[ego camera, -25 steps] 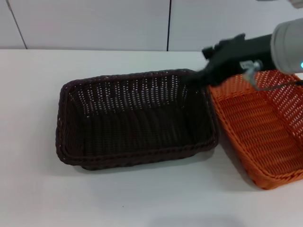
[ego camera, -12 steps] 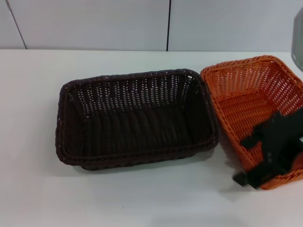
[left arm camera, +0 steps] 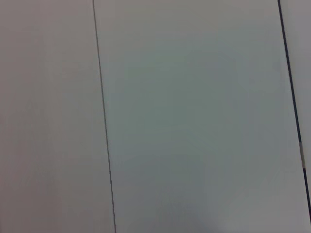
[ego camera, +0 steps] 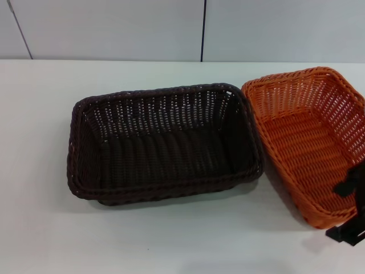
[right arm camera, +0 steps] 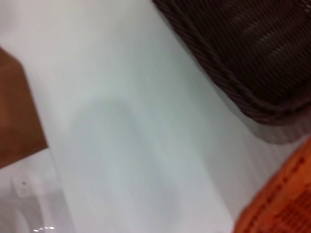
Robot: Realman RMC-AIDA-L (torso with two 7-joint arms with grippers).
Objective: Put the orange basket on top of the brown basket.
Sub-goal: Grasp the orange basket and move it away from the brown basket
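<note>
Right gripper [ego camera: 351,220], cropped at frame's edge beside the orange basket [ego camera: 311,142], fingers open; brown basket [ego camera: 162,142] alongside.

The right tool [ego camera: 351,214] is mostly cut off at the head view's edge, its fingertips in view. The orange basket [ego camera: 308,142] beside it runs past that edge too. The right wrist view is blurred.

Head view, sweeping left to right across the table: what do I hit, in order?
Bare white table → brown basket → orange basket, side by side with it → right gripper at the frame's right edge.
</note>
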